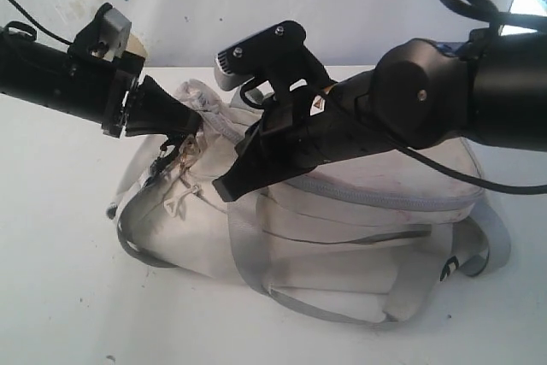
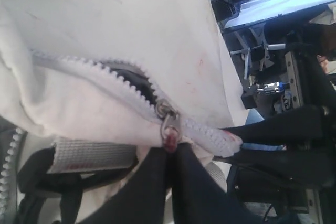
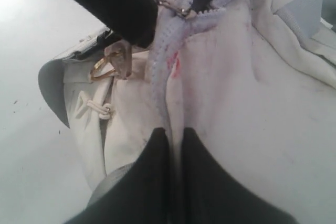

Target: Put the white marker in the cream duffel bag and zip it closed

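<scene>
The cream duffel bag (image 1: 359, 237) lies on its side on the white table. My left gripper (image 1: 188, 126) is at the bag's upper left end, shut on the reddish zipper pull (image 2: 170, 141) just below the metal slider (image 2: 167, 111). Beyond the slider the zipper gapes a little, showing dark lining (image 2: 131, 80). My right gripper (image 1: 225, 190) reaches across from the right and is shut on a fold of the bag's fabric along the grey zipper tape (image 3: 160, 77), a short way from the slider (image 3: 181, 10). The white marker is out of view.
Grey webbing straps (image 1: 248, 271) loop out along the bag's front, with a black clip (image 1: 449, 269) at the left end. A brass ring (image 3: 105, 66) and a white cord toggle (image 3: 97, 109) hang near the left gripper. Bare white table (image 1: 60, 297) surrounds the bag.
</scene>
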You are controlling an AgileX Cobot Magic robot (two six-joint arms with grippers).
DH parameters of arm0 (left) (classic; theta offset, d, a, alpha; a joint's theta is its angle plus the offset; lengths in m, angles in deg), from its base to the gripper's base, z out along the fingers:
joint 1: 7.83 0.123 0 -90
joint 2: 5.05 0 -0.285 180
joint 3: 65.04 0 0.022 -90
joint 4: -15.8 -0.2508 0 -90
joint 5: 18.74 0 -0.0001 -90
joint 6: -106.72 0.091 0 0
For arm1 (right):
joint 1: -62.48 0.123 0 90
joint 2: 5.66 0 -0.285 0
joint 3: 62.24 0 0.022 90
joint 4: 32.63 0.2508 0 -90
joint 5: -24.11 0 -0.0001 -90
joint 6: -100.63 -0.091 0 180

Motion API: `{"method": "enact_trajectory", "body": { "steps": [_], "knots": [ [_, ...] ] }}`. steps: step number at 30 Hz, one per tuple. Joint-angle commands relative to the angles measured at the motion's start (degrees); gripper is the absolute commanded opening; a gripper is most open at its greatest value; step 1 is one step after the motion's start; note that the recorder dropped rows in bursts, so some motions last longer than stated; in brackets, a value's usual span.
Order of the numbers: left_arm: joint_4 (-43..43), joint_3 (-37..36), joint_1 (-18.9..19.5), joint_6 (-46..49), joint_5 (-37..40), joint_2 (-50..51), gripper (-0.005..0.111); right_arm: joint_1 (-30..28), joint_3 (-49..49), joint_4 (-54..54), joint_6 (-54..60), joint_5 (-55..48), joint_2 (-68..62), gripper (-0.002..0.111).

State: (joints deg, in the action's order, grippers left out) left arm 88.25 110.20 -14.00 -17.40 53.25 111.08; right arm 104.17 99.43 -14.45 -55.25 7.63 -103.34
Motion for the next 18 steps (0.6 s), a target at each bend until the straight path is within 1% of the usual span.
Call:
{"method": "enact_trajectory", "body": {
  "steps": [1, 3, 6, 12, 16, 18],
  "knots": [
    [-2.04, 0.34, 0.88, -1.95, -2.02, -1.00, 0.000, -0.03, -0.20, -2.38, 0.26, -4.24, 0.28, 0.000],
    [-6.34, 0.34, 0.88, 3.79, -2.02, -1.00, 0.000, -0.03, -0.20, -2.38, 0.26, -4.24, 0.28, 0.000],
    [-11.66, 0.34, 0.88, 8.63, -2.02, -1.00, 0.000, -0.03, -0.20, -2.38, 0.26, -3.78, 0.28, 0.000],
    [-11.54, 0.34, 0.74, 25.60, -2.02, -1.00, 0.000, -0.03, -0.20, -2.38, 0.02, -1.90, 0.28, 0.000],
    [-9.43, 0.34, 0.74, 26.26, -2.02, -1.00, 0.000, -0.03, -0.20, -2.38, 0.02, -1.90, 0.28, 0.000],
    [-8.15, 0.34, 0.74, 22.03, -2.02, -1.00, 0.000, -0.03, -0.20, -2.38, 0.02, -1.90, 0.28, 0.000]
  ]
}}
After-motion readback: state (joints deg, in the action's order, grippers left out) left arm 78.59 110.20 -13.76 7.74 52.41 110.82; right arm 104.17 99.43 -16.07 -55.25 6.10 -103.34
